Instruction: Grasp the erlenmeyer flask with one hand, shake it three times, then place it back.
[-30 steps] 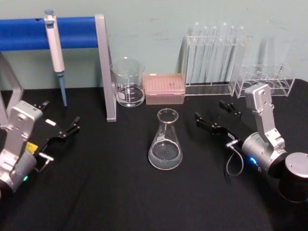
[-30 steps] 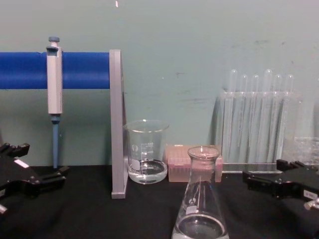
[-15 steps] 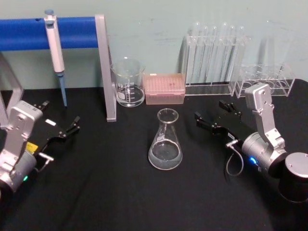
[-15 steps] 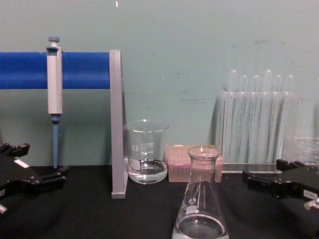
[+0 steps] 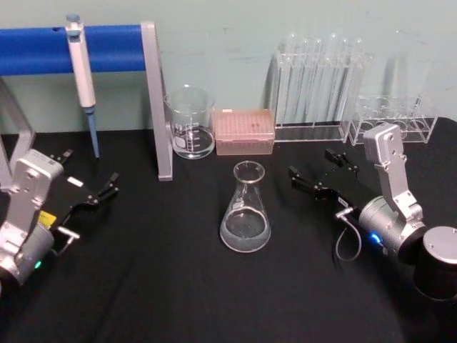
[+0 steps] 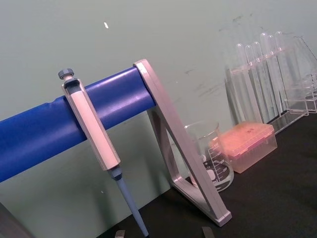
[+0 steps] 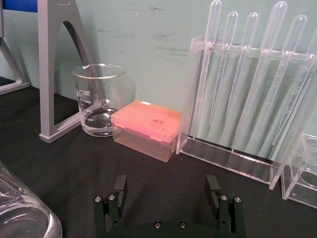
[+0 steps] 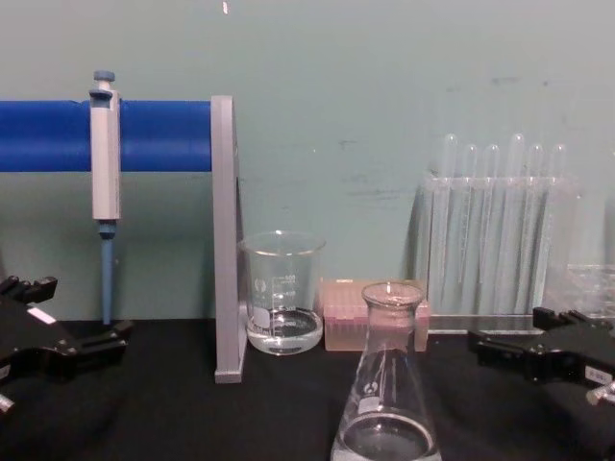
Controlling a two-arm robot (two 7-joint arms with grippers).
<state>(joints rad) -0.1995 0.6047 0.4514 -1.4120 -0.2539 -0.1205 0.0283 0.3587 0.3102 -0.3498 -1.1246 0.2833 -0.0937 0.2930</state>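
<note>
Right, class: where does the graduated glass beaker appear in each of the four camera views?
Head view: beaker at the back, left of centre.
Left wrist view: between the grey post and the pink tip box.
Right wrist view: between the same two.
Chest view: left of centre, by the post.
Shared landmark: pink tip box, beside it in all.

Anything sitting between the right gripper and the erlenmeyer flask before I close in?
Nothing: in the head view, bare black table separates the open right gripper from the erlenmeyer flask.
</note>
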